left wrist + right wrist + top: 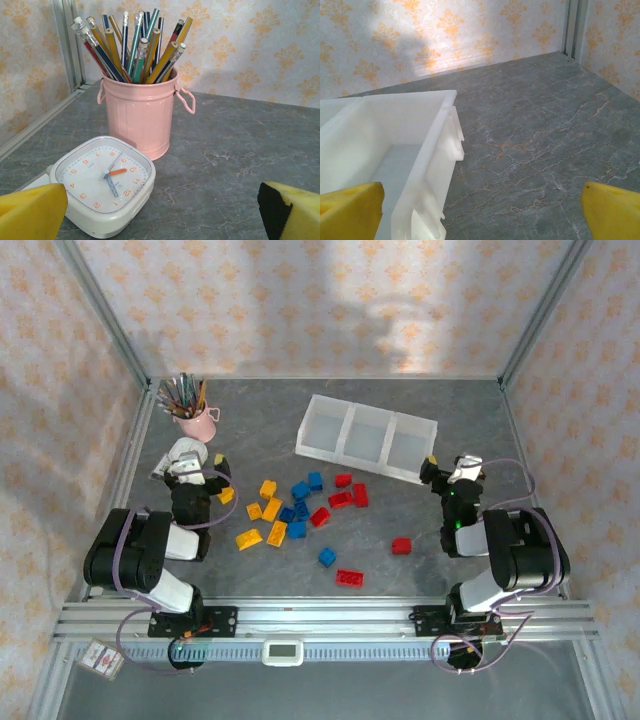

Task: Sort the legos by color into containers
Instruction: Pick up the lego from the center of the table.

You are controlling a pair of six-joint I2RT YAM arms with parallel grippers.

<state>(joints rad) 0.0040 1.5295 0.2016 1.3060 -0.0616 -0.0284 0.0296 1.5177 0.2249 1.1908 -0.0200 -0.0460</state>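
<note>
The legos lie loose in the middle of the table: yellow ones (272, 508) to the left, blue ones (300, 490) in the centre, red ones (340, 500) to the right. Single red bricks (401, 545) and a blue one (327, 557) sit nearer the arms. The containers are a white three-compartment tray (345, 460) behind the pile, and its right end (427, 150) shows in the right wrist view. My left gripper (195, 465) (160, 215) is open, left of the pile. My right gripper (456, 462) (480, 215) is open beside the tray's right end. Nothing is between either pair of fingers.
A pink pencil cup (195, 420) (142, 112) stands at the back left. A white clock (102, 182) lies flat just ahead of my left gripper. Metal frame posts and patterned walls close in the table. Bare grey tabletop (545, 140) lies right of the tray.
</note>
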